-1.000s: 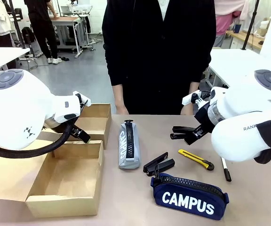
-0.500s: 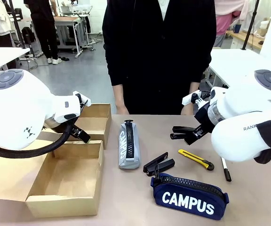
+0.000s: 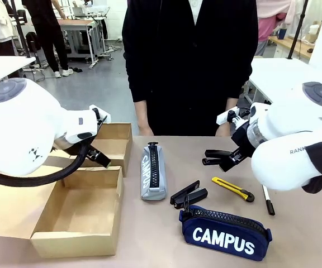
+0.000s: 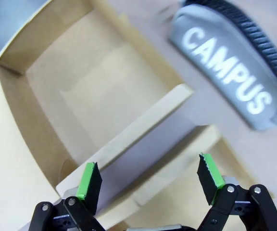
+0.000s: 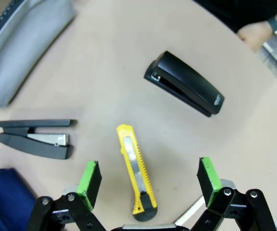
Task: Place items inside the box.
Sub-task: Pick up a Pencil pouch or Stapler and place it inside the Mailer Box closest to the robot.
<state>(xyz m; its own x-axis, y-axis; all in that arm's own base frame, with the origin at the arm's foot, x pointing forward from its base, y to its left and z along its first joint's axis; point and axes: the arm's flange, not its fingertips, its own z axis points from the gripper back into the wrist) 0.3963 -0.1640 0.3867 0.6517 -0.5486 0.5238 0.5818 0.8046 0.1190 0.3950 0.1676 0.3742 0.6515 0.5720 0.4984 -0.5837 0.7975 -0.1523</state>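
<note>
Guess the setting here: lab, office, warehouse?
Probably a robotics lab or data-collection room: a white left arm and right arm share a table with a standing person, and workbenches with other people stand on the grey floor behind.

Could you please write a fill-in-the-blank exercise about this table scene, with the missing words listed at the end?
1. The right gripper hovers above the ___ utility knife.
2. The left gripper hangs ___ over the cardboard box.
3. The navy pencil case is lettered ___.
4. The grey pencil case lies between the box and the ___ stapler.

Missing words: yellow; open; CAMPUS; black.
</note>
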